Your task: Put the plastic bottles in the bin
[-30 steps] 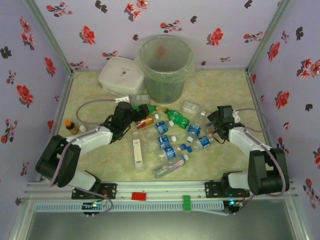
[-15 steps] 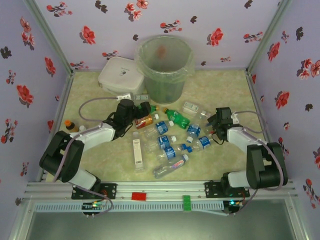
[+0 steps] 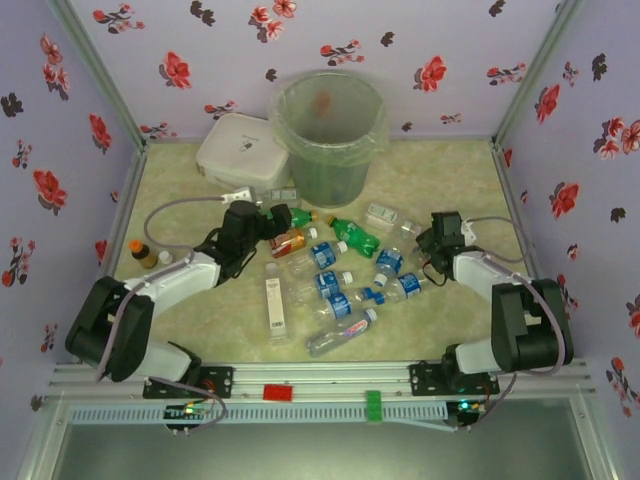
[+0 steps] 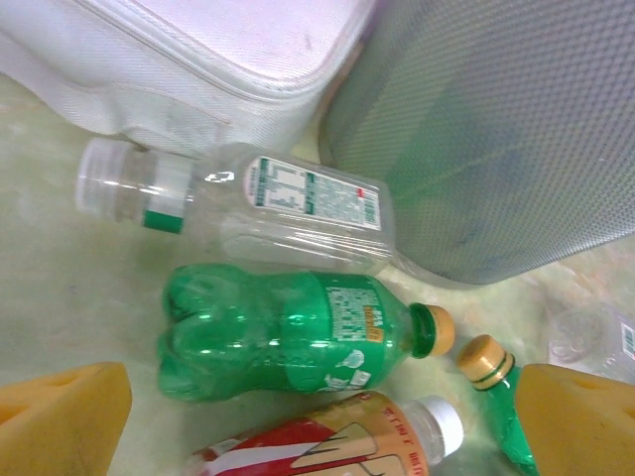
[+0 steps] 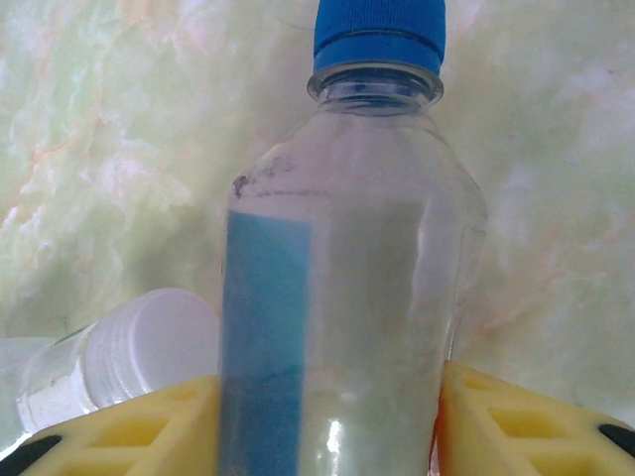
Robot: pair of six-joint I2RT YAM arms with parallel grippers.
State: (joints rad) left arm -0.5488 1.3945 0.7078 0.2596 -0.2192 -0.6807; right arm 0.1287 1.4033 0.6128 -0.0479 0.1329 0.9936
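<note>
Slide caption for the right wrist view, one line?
Right gripper pinches a clear blue-capped bottle by its body, a white-capped bottle lying beside it on the marbled table.

Soft, even light falls from above in your overhead view: the table (image 3: 450,180) is bright, and the shadows under the arms and bottles stay faint. The bin (image 3: 330,170) shows a pale sheen on its plastic liner. In your left wrist view the green bottle (image 4: 288,332) is fairly sharp, with small highlights. In your right wrist view the blue-capped bottle (image 5: 347,297) looms close and soft, with a white glint low down.
</note>
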